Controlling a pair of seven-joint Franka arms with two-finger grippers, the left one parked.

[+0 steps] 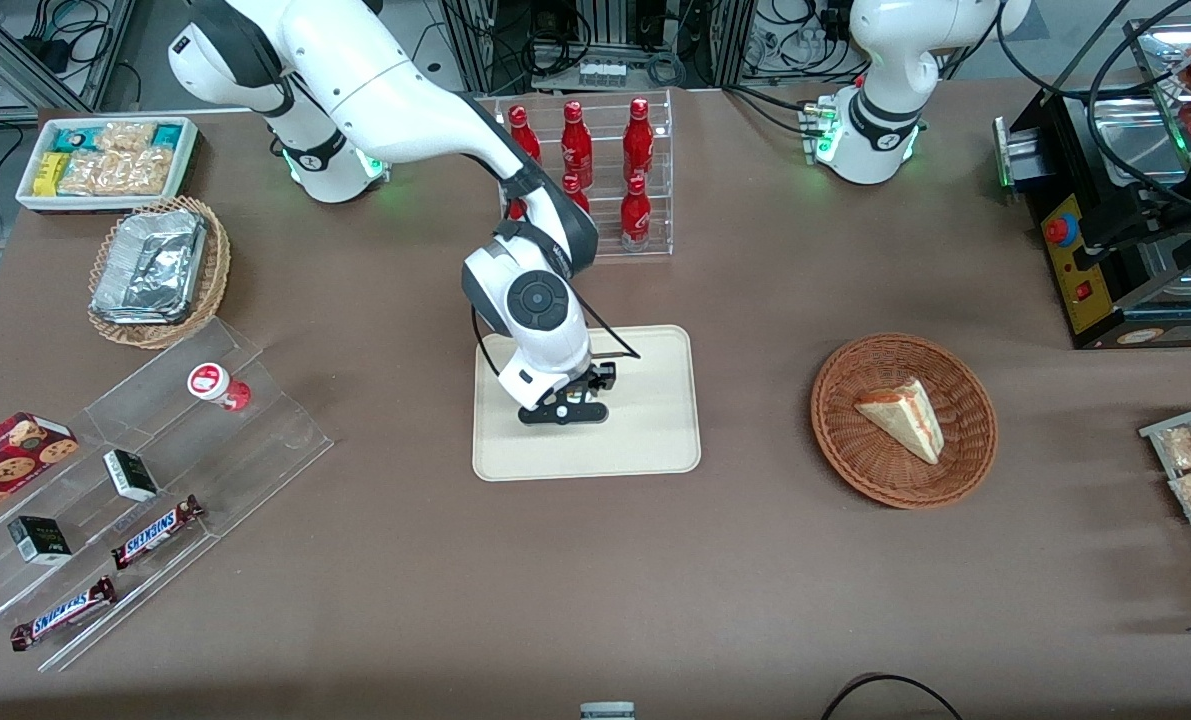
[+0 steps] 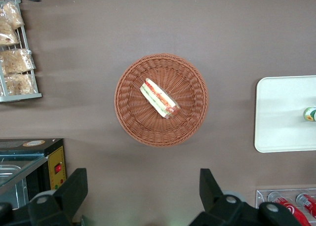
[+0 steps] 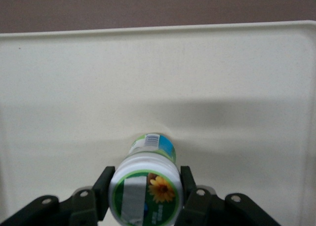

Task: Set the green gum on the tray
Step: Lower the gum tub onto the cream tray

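Note:
The green gum [image 3: 146,184], a small white bottle with a green flower-marked lid and a green-teal label, stands upright with its base at the floor of the cream tray [image 3: 148,73]. My right gripper [image 3: 145,191] is shut on the gum, with one black finger [image 3: 104,186] on each side of the lid. In the front view the gripper [image 1: 565,405] is low over the tray [image 1: 655,420], nearer the working arm's end of it, and hides the gum. The left wrist view shows the gum [image 2: 310,114] on the tray [image 2: 281,112].
A red-labelled bottle [image 1: 217,385] stands on the clear acrylic steps with Snickers bars [image 1: 155,530]. A rack of red cola bottles [image 1: 595,170] stands farther from the camera than the tray. A wicker basket [image 1: 845,440] with a sandwich lies toward the parked arm's end.

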